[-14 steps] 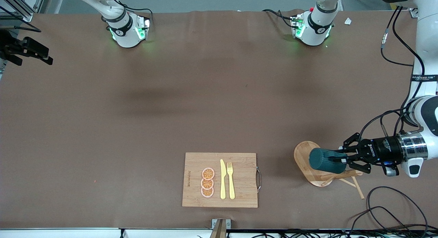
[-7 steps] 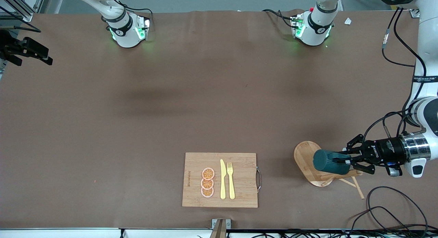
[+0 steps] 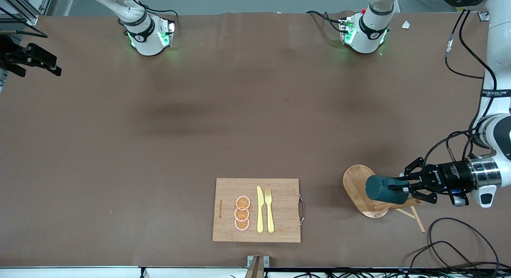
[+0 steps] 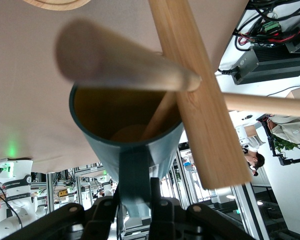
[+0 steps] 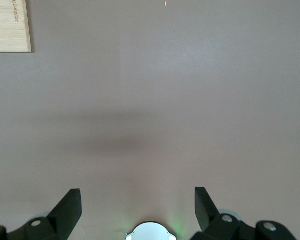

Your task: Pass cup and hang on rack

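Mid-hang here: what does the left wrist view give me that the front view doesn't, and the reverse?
Left wrist view only: the dark teal mug's yellowish-tan inside, with a thin wooden peg showing against it, and the handle pinched in the left gripper.

Front view only: most of the oval bamboo base of the wooden mug rack, the rectangular bamboo cutting board with orange slices, yellow knife and fork, and the right arm waiting.

Both: mug, rack, left gripper.

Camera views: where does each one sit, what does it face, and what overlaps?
Front view: high across the table, facing both bases; left tool holds the cup over the rack.
Left wrist view: on that wrist; own fingers pinch the cup's handle against the rack's pegs.
Right wrist view: above bare table; own open tool.
Shared: cutting board corner.
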